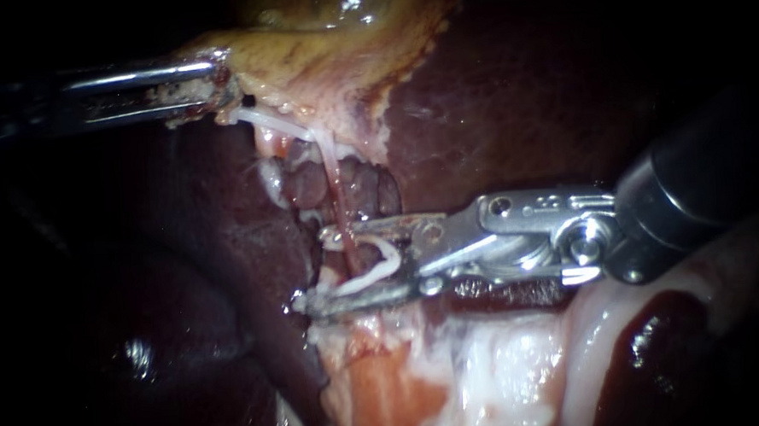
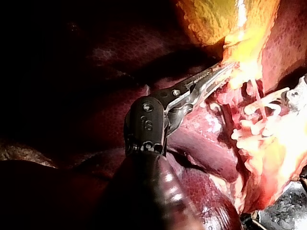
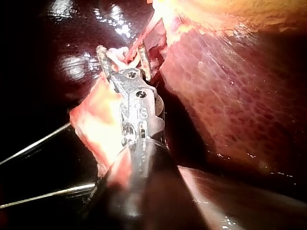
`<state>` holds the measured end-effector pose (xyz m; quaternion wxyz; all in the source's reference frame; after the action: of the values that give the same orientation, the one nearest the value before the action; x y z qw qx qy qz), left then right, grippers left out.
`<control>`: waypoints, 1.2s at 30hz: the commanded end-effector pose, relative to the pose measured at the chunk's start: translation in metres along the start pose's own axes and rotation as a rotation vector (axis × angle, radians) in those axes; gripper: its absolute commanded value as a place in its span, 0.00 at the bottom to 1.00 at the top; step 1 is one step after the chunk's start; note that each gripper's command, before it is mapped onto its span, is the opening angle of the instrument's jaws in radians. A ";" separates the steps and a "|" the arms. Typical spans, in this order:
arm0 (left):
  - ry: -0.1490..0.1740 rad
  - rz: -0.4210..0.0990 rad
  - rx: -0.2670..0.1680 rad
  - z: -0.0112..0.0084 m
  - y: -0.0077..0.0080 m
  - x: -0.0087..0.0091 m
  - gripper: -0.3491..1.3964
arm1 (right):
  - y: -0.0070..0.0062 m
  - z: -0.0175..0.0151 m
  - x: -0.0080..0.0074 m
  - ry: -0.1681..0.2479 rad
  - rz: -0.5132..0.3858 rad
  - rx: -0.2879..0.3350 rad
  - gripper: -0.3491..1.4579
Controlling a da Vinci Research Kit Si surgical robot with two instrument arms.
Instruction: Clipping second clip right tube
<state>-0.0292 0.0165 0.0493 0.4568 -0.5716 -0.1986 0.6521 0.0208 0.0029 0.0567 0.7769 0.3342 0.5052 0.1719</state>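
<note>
Dark liver (image 1: 519, 87) as backdrop. Our left instrument (image 1: 223, 87): jaws clamped on gallbladder (image 1: 321, 45) edge. Thin pale tube (image 1: 330, 168): runs down from that edge into our right instrument (image 1: 314, 271). Its jaws apart, straddling tube, white curved clip held between them, not yet closed.

The dark red liver (image 1: 511, 88) is the bed that carries everything you see in the endoscope view. On it, the yellowish gallbladder (image 1: 321, 53) lies at 12 o'clock, and pale pink-white tissue (image 1: 454, 363) spreads from 6 toward 4 o'clock. A thin pale tube (image 1: 330, 168) runs from the gallbladder down to the centre, across the liver. In your left wrist view, a grey speckled surface (image 2: 288, 211) shows just past the pale tissue's edge; what it is cannot be told.
</note>
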 end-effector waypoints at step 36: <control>0.000 0.000 0.001 0.0000 0.0001 0.0000 0.00 | -0.0058 0.0000 0.0036 0.122 0.078 0.240 0.41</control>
<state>-0.0292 0.0164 0.0493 0.4568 -0.5716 -0.1982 0.6522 0.0220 0.0010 0.0502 0.6916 0.4338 0.5551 0.1595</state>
